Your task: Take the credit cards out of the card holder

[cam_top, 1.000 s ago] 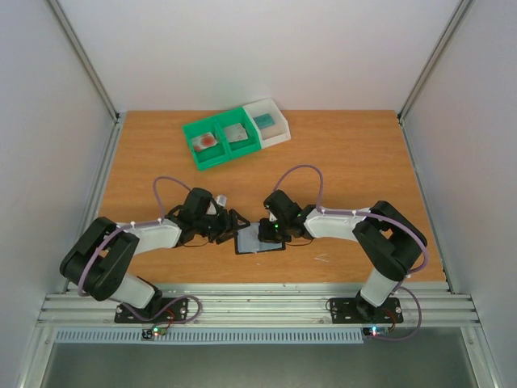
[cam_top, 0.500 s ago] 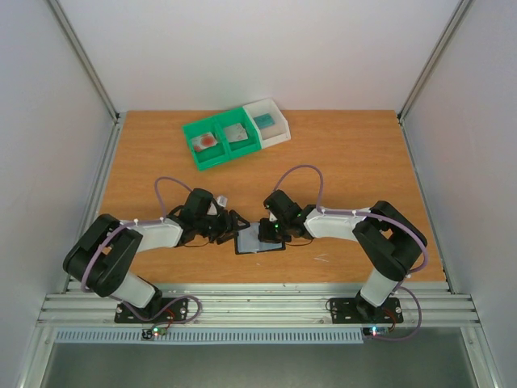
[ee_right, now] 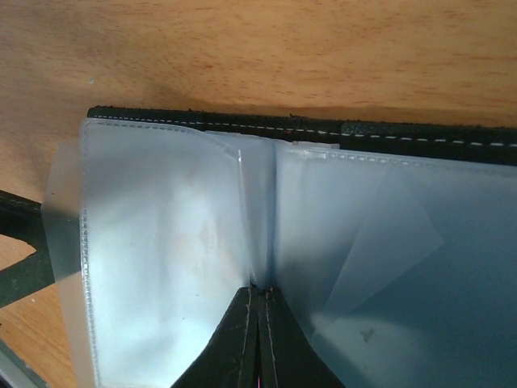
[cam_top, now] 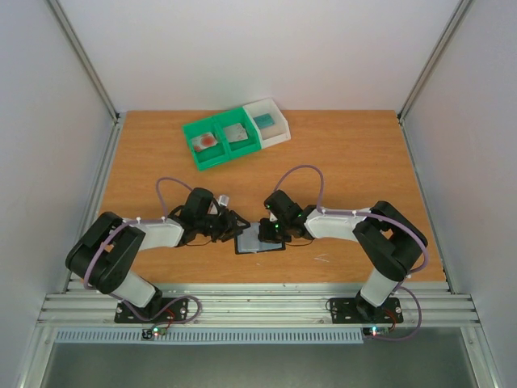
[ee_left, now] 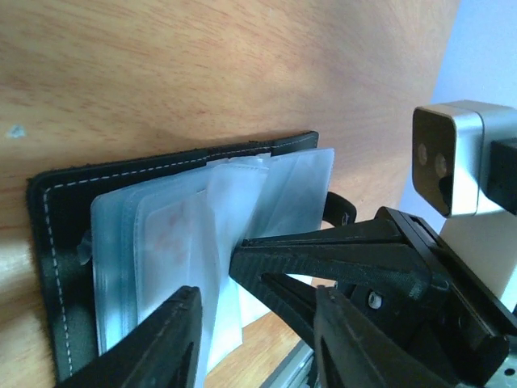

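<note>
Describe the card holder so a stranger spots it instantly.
On the table, near the front edge, between the left tool and right tool, lies the card holder. It is open: black stitched border, cloudy clear sleeves, unlike the green and white bins behind.

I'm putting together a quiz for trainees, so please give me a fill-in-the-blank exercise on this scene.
The card holder lies ___, its clear sleeves showing. The right gripper is ___, its tip at the holder's centre fold. The left gripper beside it is ___. A red-blotched credit card lies in the ___ bin.
Missing words: open; shut; open; green.
</note>
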`<state>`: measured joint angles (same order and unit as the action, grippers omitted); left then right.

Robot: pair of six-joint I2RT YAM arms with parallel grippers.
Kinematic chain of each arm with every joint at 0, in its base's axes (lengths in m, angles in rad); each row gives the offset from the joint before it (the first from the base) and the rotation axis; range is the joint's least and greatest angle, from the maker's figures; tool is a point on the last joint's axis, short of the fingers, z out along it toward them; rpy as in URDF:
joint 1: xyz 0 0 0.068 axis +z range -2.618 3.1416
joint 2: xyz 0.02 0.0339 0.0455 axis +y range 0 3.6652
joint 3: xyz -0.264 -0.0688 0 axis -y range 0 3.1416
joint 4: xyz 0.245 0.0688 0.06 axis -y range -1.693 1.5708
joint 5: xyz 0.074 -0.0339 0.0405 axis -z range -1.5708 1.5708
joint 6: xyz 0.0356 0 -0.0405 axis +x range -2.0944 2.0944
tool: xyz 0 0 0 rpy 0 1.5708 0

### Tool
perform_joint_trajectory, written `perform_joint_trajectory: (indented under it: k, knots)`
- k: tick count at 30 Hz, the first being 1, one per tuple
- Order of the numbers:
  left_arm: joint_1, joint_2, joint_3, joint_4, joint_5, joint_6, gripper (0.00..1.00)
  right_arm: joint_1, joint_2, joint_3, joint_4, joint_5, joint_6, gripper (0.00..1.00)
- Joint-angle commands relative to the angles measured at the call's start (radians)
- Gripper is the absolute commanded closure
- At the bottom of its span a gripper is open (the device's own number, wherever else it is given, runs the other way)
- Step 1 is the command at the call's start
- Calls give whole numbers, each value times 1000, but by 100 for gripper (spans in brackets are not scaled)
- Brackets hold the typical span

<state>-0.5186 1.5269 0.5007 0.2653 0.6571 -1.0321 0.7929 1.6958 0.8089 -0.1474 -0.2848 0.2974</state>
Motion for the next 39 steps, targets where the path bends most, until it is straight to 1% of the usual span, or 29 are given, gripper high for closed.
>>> perform_joint_trajectory:
  k: [1, 4, 9, 13, 15, 18, 23, 24, 25, 31, 32, 35, 39]
  knots:
    - [-8, -3, -1, 66, 18, -7, 65, 11, 33, -30, 15, 9, 11, 97]
    - [-10, 0, 4, 58, 15, -3, 73, 11, 16, -29, 16, 9, 11, 96]
    - [-23, 7, 12, 72, 23, -13, 80, 11, -4, -29, 10, 10, 8, 93]
    - [-32, 10, 31, 49, 21, -6, 93, 11, -36, -25, -17, 21, -4, 89]
    - [-32, 13, 41, 28, 17, 5, 97, 9, -68, -20, -51, 43, -15, 86]
    - [-32, 9, 48, -3, 5, 17, 99, 5, -130, -22, -110, 88, -36, 80]
    - [-32, -1, 55, -39, -3, 31, 100, -11, -230, -34, -201, 160, -73, 72]
    - [-32, -1, 57, -49, -6, 34, 99, -18, -238, -37, -206, 165, -78, 70]
    - [-32, -1, 61, -59, -11, 39, 97, -26, -239, -40, -206, 163, -81, 68]
    - [-32, -52, 82, -192, -74, 90, 71, -56, -203, -40, -196, 154, -93, 68]
    - [-32, -62, 83, -214, -88, 104, 68, -61, -192, -38, -189, 154, -95, 68]
    - [-32, -72, 83, -242, -104, 125, 63, -63, -145, -25, -171, 129, -97, 69]
    - [-32, -48, 86, -240, -87, 126, 58, -63, -111, -50, -99, 60, -79, 74]
